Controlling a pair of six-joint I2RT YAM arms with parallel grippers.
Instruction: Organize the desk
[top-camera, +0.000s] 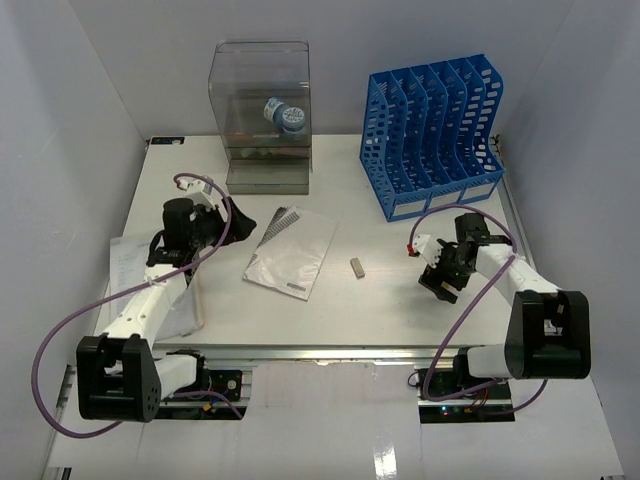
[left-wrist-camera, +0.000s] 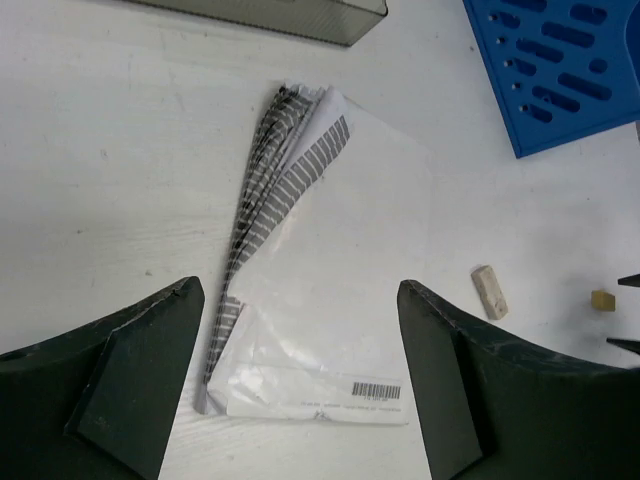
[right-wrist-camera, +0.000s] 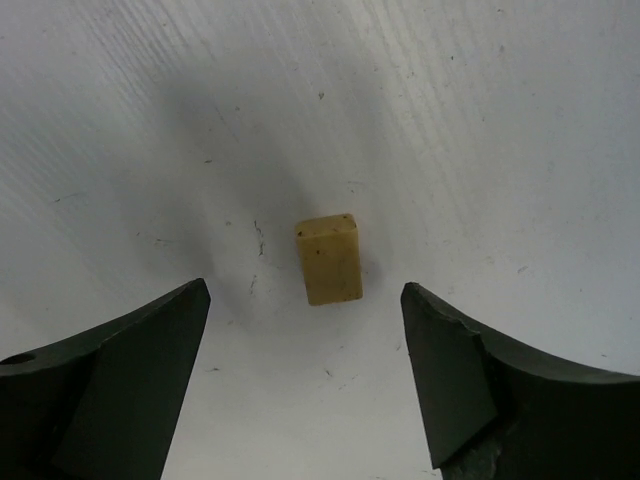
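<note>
The desk (top-camera: 390, 305) fills the view, white and wide, with the blue file rack (top-camera: 435, 130) at its far right and a plastic bag lying near its middle. The left gripper (left-wrist-camera: 300, 288) hovers over that bag, fingers spread and empty. The right gripper (right-wrist-camera: 304, 288) hangs with fingers spread either side of a small tan block (right-wrist-camera: 328, 260), touching nothing. The pinch likely goes best if it descends straight, keeps the block centred, and closes across its narrow sides

Far back on the desk (top-camera: 400, 310) stands the drawer box (top-camera: 260, 120), file rack (top-camera: 435, 135) to its right. Before them lies a plastic bag — eraser (top-camera: 357, 266) near its right.
</note>
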